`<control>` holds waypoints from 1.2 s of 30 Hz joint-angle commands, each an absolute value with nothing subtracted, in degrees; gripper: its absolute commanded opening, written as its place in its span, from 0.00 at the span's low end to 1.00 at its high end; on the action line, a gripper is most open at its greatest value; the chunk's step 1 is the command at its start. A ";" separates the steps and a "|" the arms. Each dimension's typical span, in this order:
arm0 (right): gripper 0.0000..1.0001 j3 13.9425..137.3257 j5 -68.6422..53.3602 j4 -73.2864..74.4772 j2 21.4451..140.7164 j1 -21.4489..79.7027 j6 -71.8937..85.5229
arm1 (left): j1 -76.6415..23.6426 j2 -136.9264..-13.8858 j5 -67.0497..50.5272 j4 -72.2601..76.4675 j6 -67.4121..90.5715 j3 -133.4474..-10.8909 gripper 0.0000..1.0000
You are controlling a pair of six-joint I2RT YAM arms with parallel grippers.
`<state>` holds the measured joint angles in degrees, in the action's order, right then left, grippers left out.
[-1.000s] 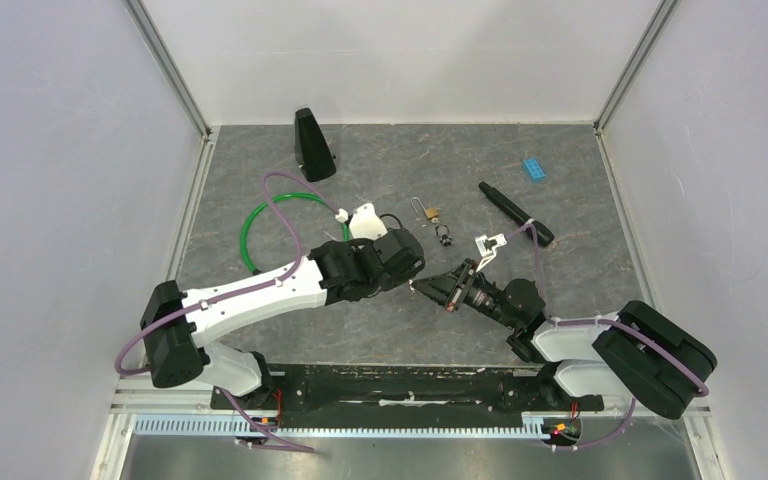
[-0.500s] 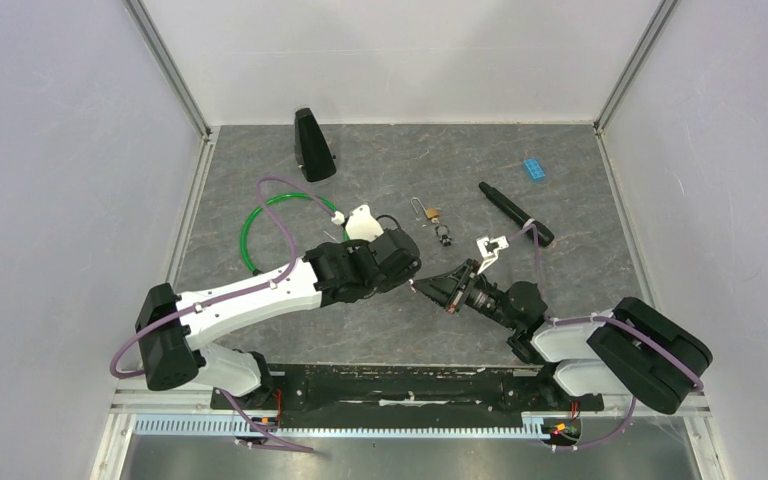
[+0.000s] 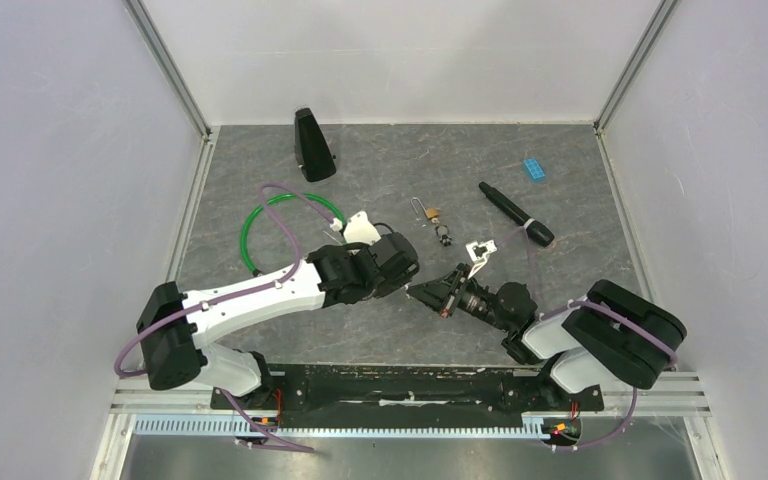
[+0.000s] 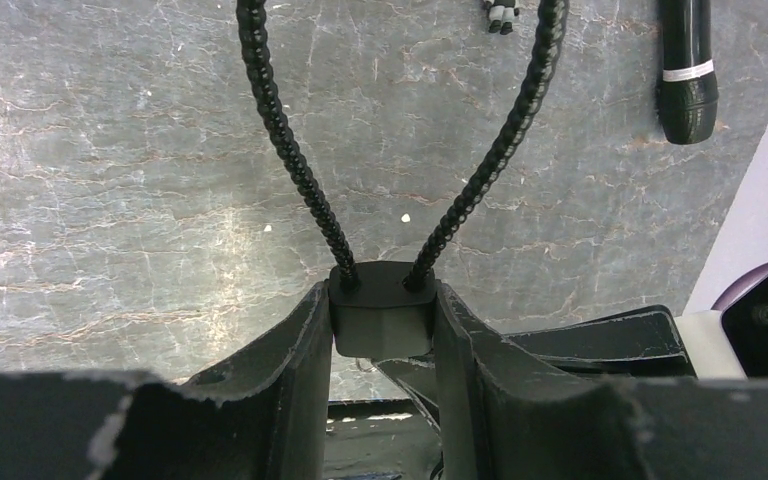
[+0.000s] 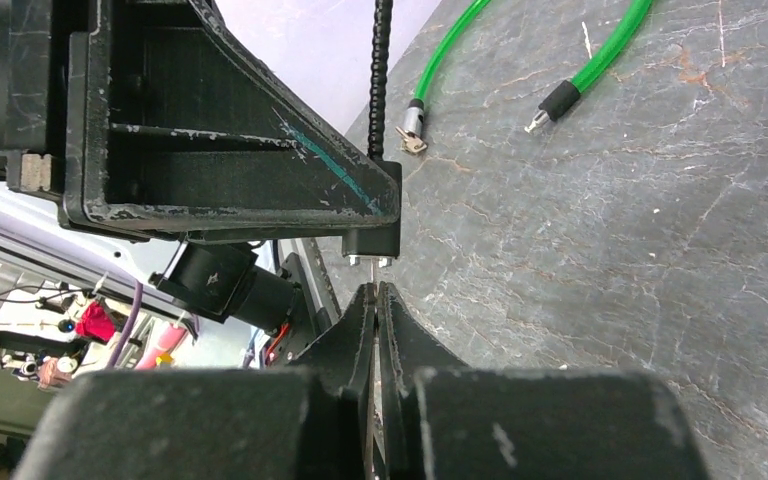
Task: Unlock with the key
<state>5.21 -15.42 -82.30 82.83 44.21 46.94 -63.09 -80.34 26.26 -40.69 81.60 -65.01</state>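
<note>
left end effector clamping black cable lock, right end effector closed, its arm swung leftward

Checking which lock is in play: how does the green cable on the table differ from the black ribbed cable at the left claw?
The smooth green cable lies untouched on the grey marbled table; the black ribbed cable is held by the left claw through its black lock block. The green cable's ends sit apart; the black ribbed cable's both enter that block. Both are thin and flexible.
</note>
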 commanded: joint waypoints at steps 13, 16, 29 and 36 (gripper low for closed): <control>0.00 11.52 -11.38 -79.57 73.95 41.00 41.10 | -65.72 -75.74 11.60 -33.45 83.70 -60.12 0.02; 0.00 12.42 -10.46 -76.76 73.81 42.10 39.10 | -66.09 -74.02 11.58 -32.05 84.42 -59.87 0.02; 0.60 11.09 -3.33 -62.40 63.11 42.74 32.11 | -55.87 -70.62 6.40 -24.47 85.07 -56.21 0.02; 0.72 12.79 -6.49 -45.23 51.53 42.20 23.71 | -48.02 -66.91 1.82 -18.76 86.05 -50.22 0.02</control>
